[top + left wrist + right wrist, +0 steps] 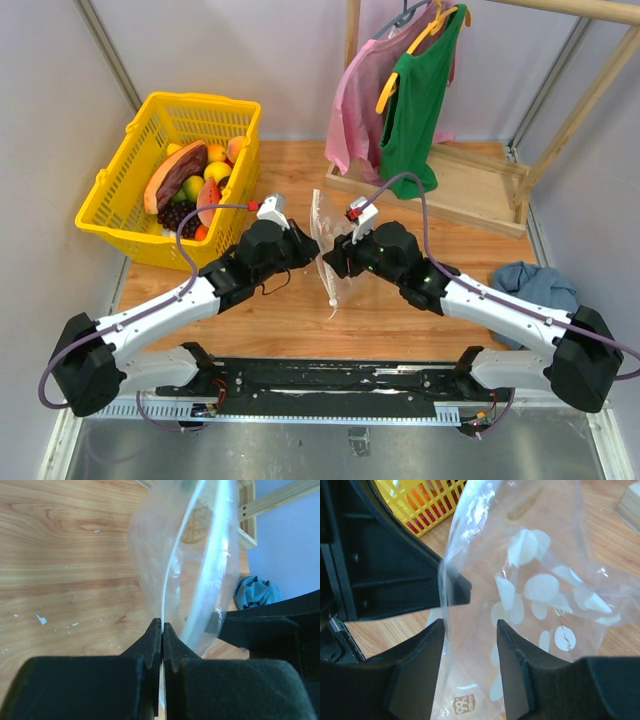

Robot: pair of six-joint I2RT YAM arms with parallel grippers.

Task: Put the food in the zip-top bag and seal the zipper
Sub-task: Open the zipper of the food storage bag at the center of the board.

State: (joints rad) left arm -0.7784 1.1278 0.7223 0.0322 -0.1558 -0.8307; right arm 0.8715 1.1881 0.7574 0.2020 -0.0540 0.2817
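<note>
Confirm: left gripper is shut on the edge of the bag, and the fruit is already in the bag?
No. The left gripper is shut on the edge of the bag, but the fruit is in the yellow basket, not the bag; the top view shows it.

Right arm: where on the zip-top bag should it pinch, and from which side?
Pinch the zip-top bag at the film edge that already runs between the open fingers of the right gripper. Come in from the right, opposite the left gripper, which is shut on the bag's edge. The film looks thin and upright there, so a sideways pinch probably suits it.
</note>
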